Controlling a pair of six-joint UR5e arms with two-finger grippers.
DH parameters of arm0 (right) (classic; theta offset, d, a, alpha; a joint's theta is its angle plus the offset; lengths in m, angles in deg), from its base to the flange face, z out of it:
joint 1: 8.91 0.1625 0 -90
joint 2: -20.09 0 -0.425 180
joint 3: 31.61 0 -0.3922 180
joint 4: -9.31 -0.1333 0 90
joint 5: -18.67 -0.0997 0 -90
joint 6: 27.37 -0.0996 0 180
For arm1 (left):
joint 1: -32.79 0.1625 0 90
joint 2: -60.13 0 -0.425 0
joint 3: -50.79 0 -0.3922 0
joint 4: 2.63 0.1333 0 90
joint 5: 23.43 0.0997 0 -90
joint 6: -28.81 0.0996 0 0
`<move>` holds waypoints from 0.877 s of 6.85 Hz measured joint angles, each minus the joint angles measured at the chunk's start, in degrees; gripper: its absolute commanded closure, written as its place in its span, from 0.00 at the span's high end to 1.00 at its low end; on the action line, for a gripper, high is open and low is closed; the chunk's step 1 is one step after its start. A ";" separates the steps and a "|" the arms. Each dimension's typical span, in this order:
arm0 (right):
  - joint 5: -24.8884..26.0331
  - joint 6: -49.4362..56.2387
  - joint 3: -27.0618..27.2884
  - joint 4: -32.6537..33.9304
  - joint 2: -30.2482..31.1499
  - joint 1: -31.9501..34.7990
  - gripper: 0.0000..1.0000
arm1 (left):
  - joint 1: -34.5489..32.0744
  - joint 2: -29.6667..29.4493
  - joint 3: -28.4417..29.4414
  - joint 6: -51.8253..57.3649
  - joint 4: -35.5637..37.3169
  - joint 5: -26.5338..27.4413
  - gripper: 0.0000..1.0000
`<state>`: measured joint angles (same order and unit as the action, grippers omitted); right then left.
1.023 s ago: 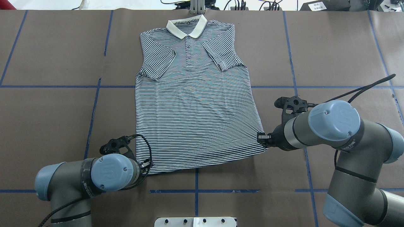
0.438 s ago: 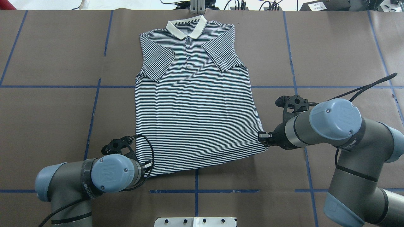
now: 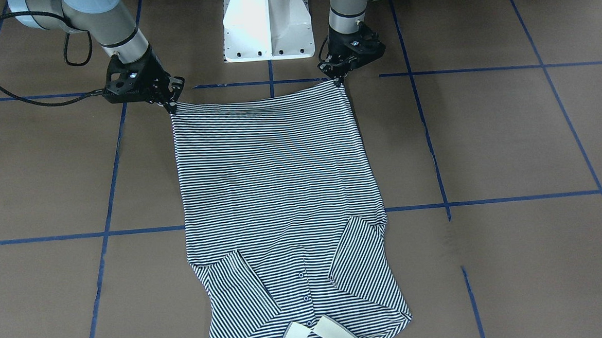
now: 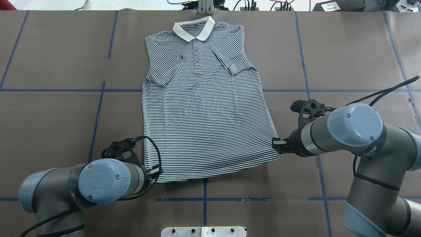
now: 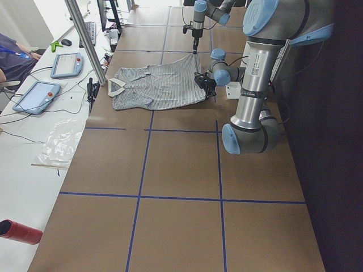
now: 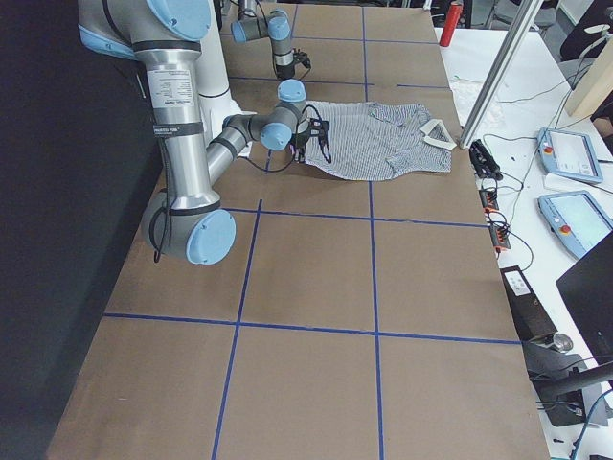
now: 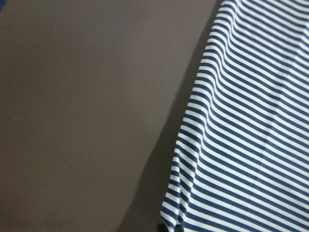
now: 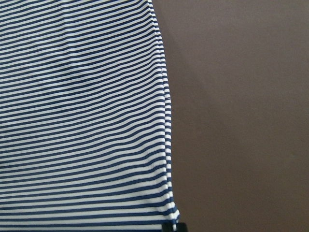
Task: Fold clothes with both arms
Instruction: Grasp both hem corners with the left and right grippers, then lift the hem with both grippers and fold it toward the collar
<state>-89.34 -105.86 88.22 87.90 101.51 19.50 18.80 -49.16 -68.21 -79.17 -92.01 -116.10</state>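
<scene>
Overhead exterior view: the polo shirt is seen lying front side up on the brown counter, with the collar at the end far from the robot.
Sleeves: both are folded in over the chest.
Left gripper: it is closed on the bottom corner of the shirt on the robot's left side, and the cloth is pinched between its fingers.
Right gripper: it is closed on the other bottom corner in the same way.
Bottom edge: it is pulled straight between the two grippers and held a little up off the counter. A dark shadow is seen beside the cloth in the left wrist view.
Rest of the shirt: it is laid flat, with a few small wrinkles.
Blue tape lines: squares are marked on the counter by them, and some parts are covered by the shirt.
White base: it is seen between the two arms, near the bottom edge.
</scene>
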 measured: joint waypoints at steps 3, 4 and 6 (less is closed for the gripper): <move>-3.30 -0.97 8.01 0.07 7.08 -4.82 0.00 | 2.01 1.87 -8.06 0.55 3.56 -0.12 0.00; -4.28 -2.06 10.70 0.05 8.52 -7.54 0.00 | 4.36 1.92 -11.63 0.69 6.42 -0.19 0.00; -5.18 -3.03 13.32 0.00 9.00 -9.74 0.00 | 7.17 1.88 -16.33 0.80 10.51 -0.31 0.00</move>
<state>-94.51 -108.89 101.54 87.90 110.50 9.76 25.97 -47.28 -84.54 -78.37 -81.50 -116.41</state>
